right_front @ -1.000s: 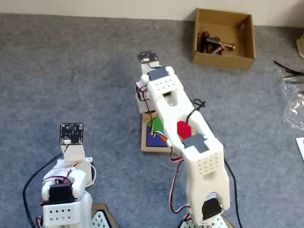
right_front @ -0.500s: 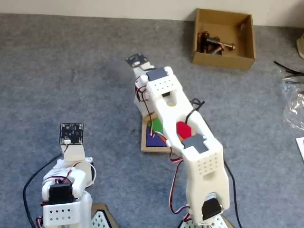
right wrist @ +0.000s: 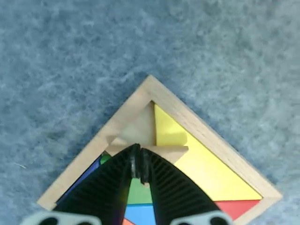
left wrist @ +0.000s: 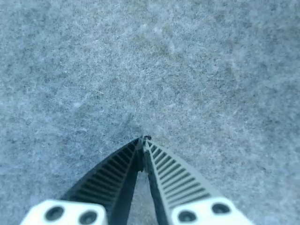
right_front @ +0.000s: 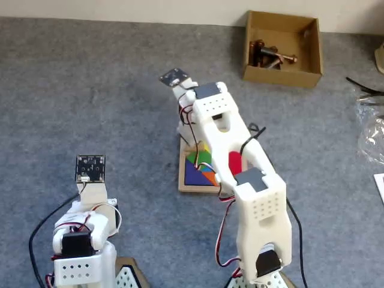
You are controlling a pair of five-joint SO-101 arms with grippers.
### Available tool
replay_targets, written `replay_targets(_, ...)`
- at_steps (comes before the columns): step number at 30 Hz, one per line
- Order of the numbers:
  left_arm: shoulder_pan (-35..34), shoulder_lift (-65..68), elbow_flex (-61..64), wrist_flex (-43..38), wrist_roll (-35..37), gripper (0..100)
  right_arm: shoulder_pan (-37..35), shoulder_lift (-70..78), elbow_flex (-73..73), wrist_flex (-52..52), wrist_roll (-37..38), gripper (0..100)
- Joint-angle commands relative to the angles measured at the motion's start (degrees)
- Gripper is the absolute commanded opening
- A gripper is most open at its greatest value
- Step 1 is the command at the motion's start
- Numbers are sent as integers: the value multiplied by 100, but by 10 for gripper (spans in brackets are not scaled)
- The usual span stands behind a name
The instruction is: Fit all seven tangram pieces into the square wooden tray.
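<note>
Tray (right wrist: 204, 131), right claw (right wrist: 139, 161) closed (tips at pale piece (right wrist: 164, 149))

Grey felt-like cover over the whole table (right_front: 90, 96), light soft and even. Pale strip (right_front: 120, 11) runs along the 12 o'clock edge. Open cardboard box (right_front: 279, 75) holding brownish metal bits sits at 1 o'clock; black cables (right_front: 362, 90) and crumpled clear plastic (right_front: 372, 141) at 3 o'clock.
</note>
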Motion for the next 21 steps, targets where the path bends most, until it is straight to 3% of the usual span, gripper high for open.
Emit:
replay_targets(1, -48, 40, 119, 44, 9, 5, 110, -84, 92, 119, 132, 4)
replay_targets(21, -48, 40, 119, 44, 9, 5, -382, -127, 22, 75, 105, 4)
